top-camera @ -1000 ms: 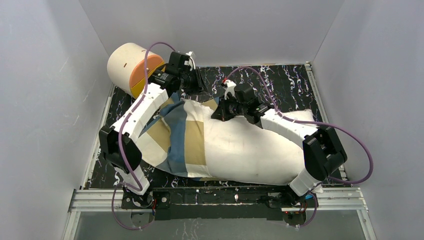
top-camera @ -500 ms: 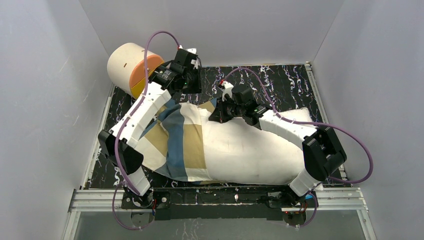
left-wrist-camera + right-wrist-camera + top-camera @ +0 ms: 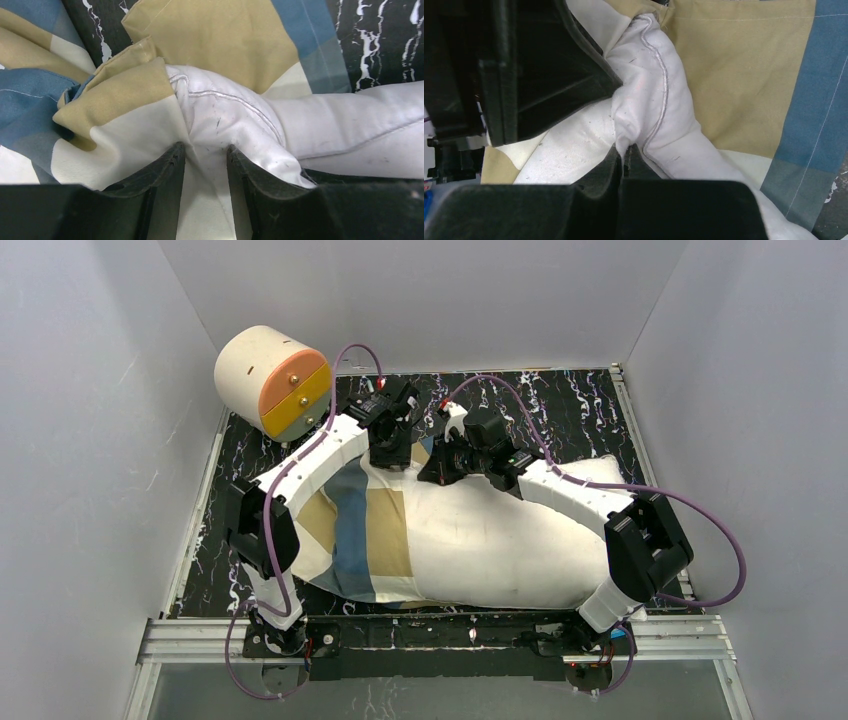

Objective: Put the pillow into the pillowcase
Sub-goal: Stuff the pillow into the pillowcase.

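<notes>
The white pillow [image 3: 500,540] lies across the table with its left end inside the blue, tan and cream pillowcase [image 3: 370,530]. My left gripper [image 3: 393,452] presses down on the far corner, where the pillowcase edge [image 3: 125,100] meets the pillow's piped corner [image 3: 225,110]. Its jaws stand apart [image 3: 206,152], astride a fold of white cloth. Just to the right, my right gripper [image 3: 437,468] is shut [image 3: 625,150] on a pinch of the pillow's white cloth [image 3: 644,100]. The left gripper's black body [image 3: 549,65] fills the upper left of the right wrist view.
A cream-and-orange cylinder [image 3: 265,380] stands at the back left corner. The black marbled table [image 3: 560,410] shows behind the pillow. Grey walls close in on the left, right and back. The metal rail [image 3: 440,635] with the arm bases runs along the near edge.
The left arm has swung away from the cylinder, right and down onto the pillow's far corner beside the right gripper, and its jaws have widened. The right arm has not moved.
</notes>
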